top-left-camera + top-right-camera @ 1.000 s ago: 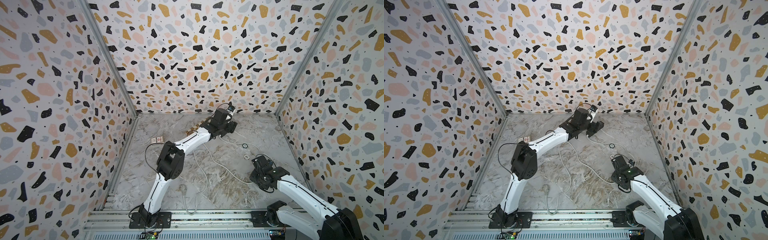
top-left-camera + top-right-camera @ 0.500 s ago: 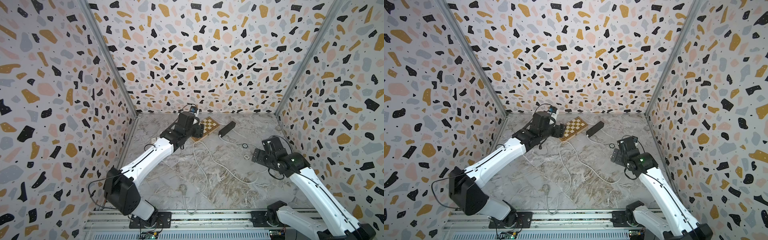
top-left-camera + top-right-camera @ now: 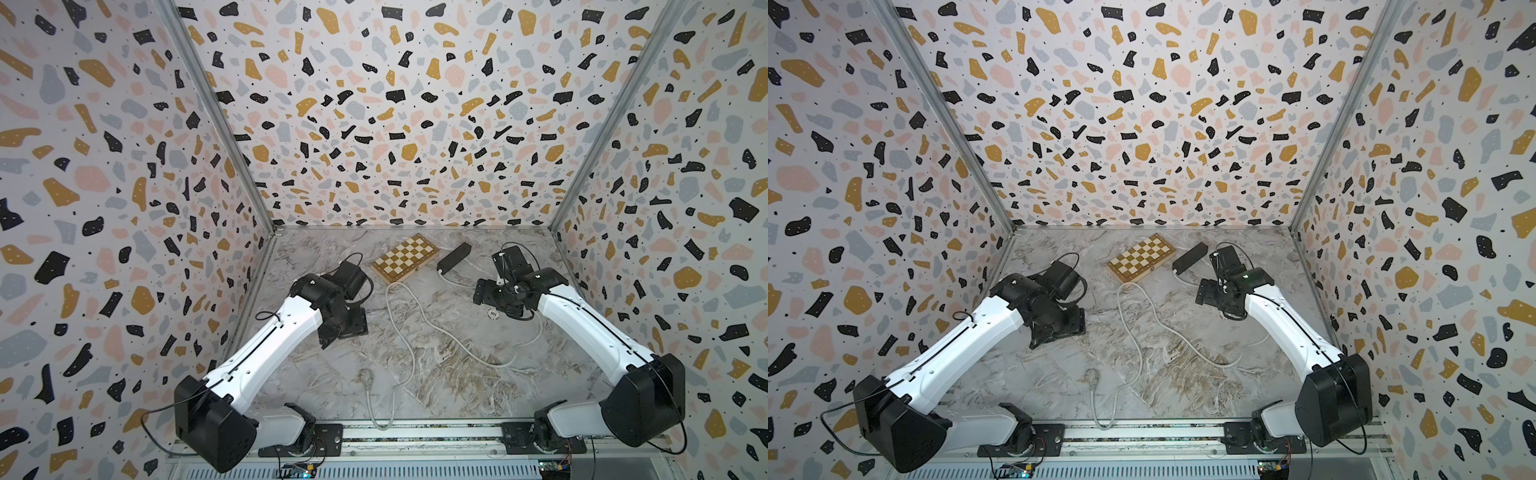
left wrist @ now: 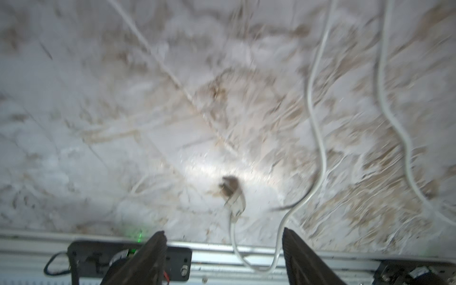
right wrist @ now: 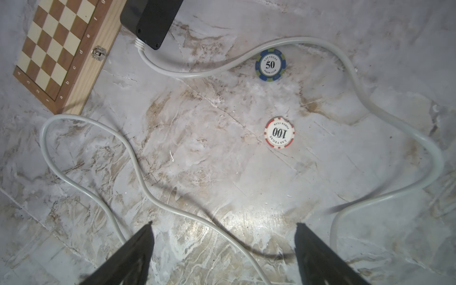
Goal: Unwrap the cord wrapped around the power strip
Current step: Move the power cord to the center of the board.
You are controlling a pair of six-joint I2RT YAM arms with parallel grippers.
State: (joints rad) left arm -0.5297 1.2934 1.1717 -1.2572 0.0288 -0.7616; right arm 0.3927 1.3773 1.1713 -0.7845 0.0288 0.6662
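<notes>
The power strip [image 3: 454,258], a matte black rectangular bar, lies near the back wall just beside the wooden chessboard [image 3: 405,259]. The right wrist view cuts it off at the frame edge and shows only a plain screwed face. The cord [image 5: 187,75], smooth and pale grey, leaves one end of the strip and sprawls in loose curves over the marbled tabletop [image 3: 457,395], with no turn around the strip. The right arm hides part of it in both top views. Its plug [image 4: 235,201] is blurred in the left wrist view. A blue poker chip [image 5: 270,65] marked 50 lies just beside the cord, and a white poker chip [image 5: 279,132] marked 100 lies near it. The left pincer [image 4: 223,232] and the right pincer [image 5: 223,224] hang spread, gripping nothing.
</notes>
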